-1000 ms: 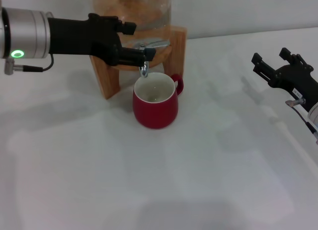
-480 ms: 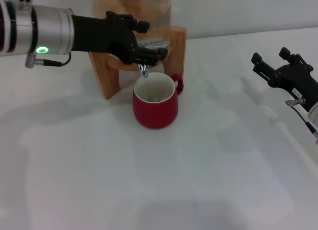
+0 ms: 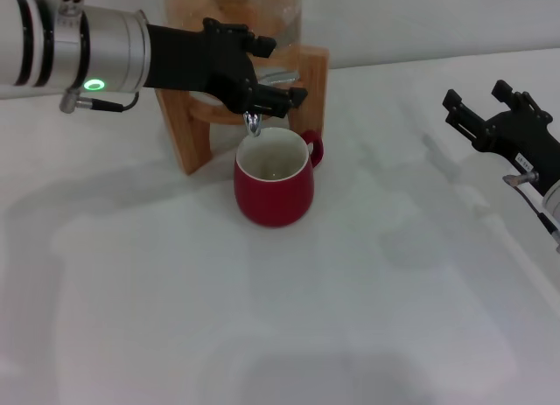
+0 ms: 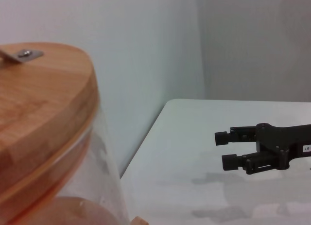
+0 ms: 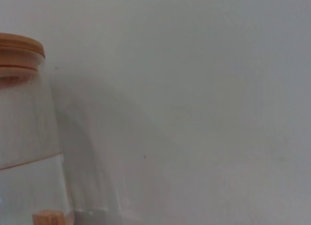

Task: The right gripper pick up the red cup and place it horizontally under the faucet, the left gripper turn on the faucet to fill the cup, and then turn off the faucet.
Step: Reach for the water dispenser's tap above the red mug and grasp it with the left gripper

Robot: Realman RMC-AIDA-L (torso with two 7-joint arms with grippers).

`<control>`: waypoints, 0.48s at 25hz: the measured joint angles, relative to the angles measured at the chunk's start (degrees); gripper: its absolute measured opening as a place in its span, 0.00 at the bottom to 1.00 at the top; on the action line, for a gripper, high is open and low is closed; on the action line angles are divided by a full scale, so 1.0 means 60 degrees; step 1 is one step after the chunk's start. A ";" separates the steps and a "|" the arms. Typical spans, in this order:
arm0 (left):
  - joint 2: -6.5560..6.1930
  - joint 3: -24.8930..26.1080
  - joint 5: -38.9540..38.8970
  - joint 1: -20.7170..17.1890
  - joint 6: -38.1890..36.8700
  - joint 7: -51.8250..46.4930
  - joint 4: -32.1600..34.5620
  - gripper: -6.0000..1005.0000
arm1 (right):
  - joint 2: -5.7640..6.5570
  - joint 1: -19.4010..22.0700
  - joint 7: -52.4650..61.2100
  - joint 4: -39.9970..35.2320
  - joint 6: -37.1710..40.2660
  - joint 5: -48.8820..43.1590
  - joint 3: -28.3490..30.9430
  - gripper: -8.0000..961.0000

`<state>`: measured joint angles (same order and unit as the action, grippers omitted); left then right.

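The head view looks forward and down from above the table (image 3: 350,335), taking in the jar (image 3: 236,11) on its stand (image 3: 188,129) near the far edge, the cup (image 3: 273,191) in front of it, the left gripper (image 3: 267,94) reaching in from the left and the right gripper (image 3: 477,116) by the right edge. The left wrist view sits very close against the jar's wooden lid (image 4: 39,118) and faces across the table (image 4: 194,152) toward the right gripper (image 4: 228,149), which the head view shares. The right wrist view faces the wall, catching the same jar (image 5: 24,137) and lid (image 5: 19,45) from farther off.
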<state>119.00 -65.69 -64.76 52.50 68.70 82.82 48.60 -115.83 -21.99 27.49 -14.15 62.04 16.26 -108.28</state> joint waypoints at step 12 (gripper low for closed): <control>0.0023 -0.0417 -0.0001 0.0119 -0.0323 0.0159 -0.0125 0.85 | -0.0002 0.0041 0.0008 0.0001 0.0007 0.0000 0.0000 0.89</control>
<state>119.14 -68.19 -64.76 53.22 66.76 83.77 47.85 -115.84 -21.74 27.53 -14.14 62.08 16.26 -108.28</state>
